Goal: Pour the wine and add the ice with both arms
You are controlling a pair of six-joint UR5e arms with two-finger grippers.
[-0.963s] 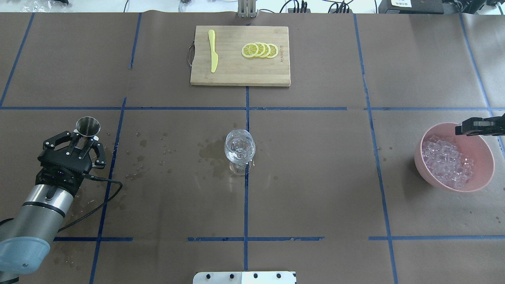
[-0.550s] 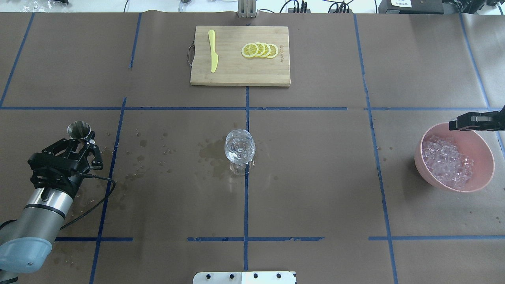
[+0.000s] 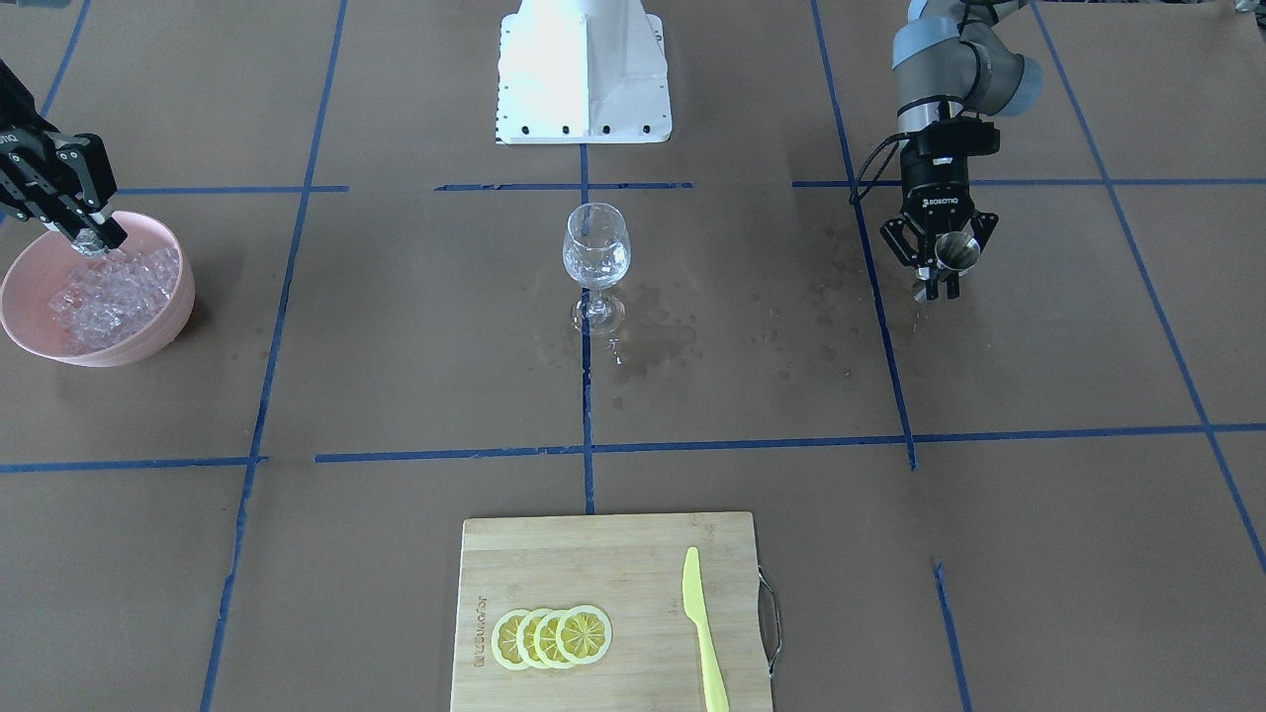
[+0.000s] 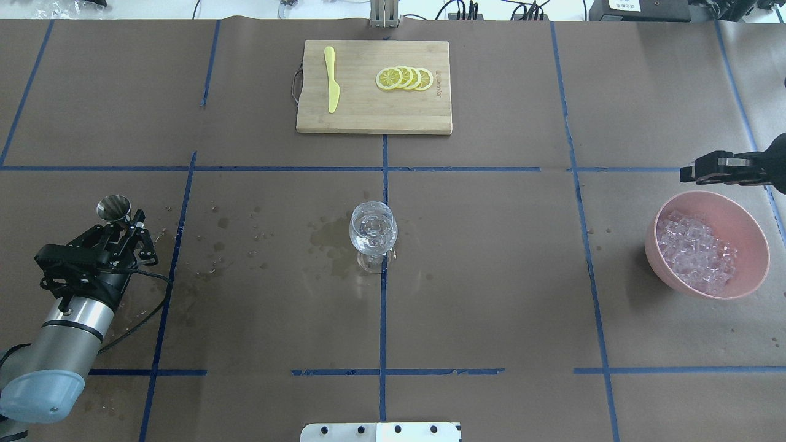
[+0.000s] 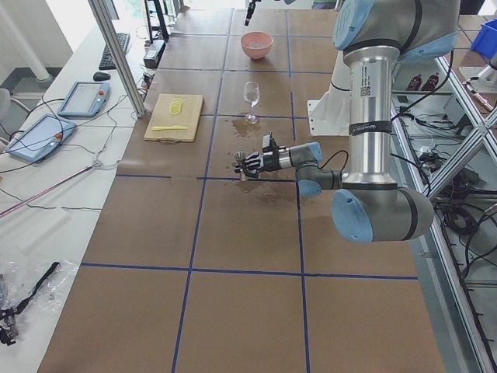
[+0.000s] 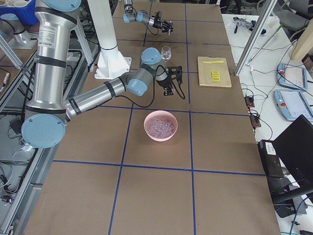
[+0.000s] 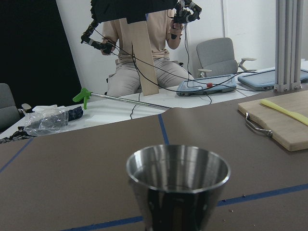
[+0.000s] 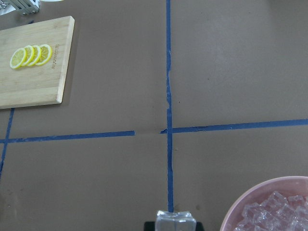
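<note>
A clear wine glass [image 4: 373, 230] [image 3: 596, 247] stands upright at the table's centre. A pink bowl [image 4: 759, 245] [image 3: 158, 331] at the right holds the ice [image 4: 694, 252] [image 3: 109, 292]. My right gripper [image 4: 685, 174] [image 3: 95, 240] hovers beyond the bowl's far left rim, shut on one ice cube [image 8: 176, 220], which shows between its fingertips in the right wrist view. Far left, my left gripper [image 4: 124, 223] [image 3: 937, 285] is shut on a steel measuring cup [image 4: 113, 208] [image 3: 955, 251] [image 7: 178, 180], held upright with its mouth up, low over the table.
A wooden cutting board [image 4: 368, 113] at the far middle carries lemon slices [image 4: 405, 78] and a yellow knife [image 4: 331, 80]. Wet stains [image 4: 328, 236] spread from the glass toward the left arm. A person [image 7: 144, 43] sits beyond the table's far edge.
My left gripper has lowered the steel cup toward the table. My right gripper has moved out of the bowl, leftward and toward the far side.
</note>
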